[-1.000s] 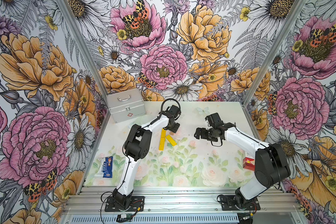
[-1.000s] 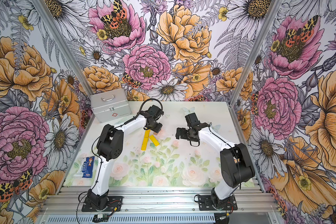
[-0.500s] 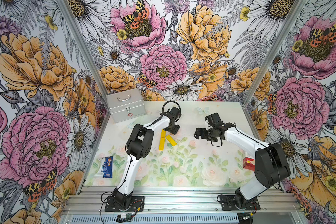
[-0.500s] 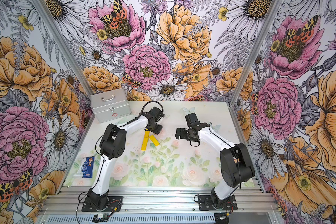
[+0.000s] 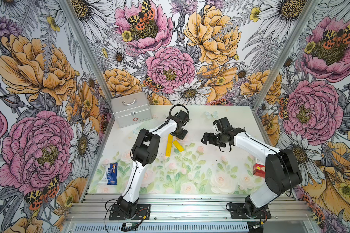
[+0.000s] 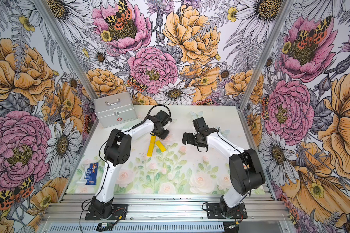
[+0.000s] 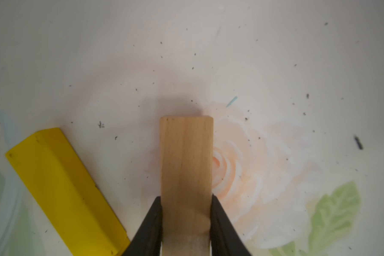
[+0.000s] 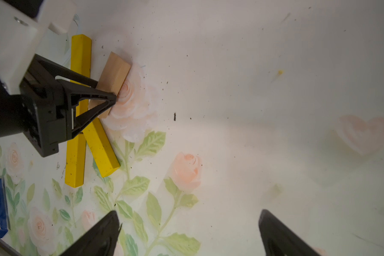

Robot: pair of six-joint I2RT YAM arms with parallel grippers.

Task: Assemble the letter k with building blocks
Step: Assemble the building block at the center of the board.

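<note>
- Left arm's elbow had crept a touch toward the yellow stem (image 5: 168, 145) compared with a second earlier. The yellow pieces and the right arm hadn't budged.
- So the left tool (image 7: 186, 223) was clenched on the tan block (image 7: 186, 159), with its black fingers (image 7: 152, 223) pressed against both long sides near one end.
- That tan block lay flat on the bench (image 5: 210, 161), just beside the stem's far half on the side facing the right arm, and slanted away from the stem. Couldn't tell if its near end actually touched the stem, since the tool was in the way.
- Yellow diagonal block (image 5: 178, 145) butted up against the stem around its middle on that same side and angled off toward the bench's near edge.
- Right tool (image 5: 206, 139) hung above the bench well apart from the stem, jaws spread wide with nothing between them.
</note>
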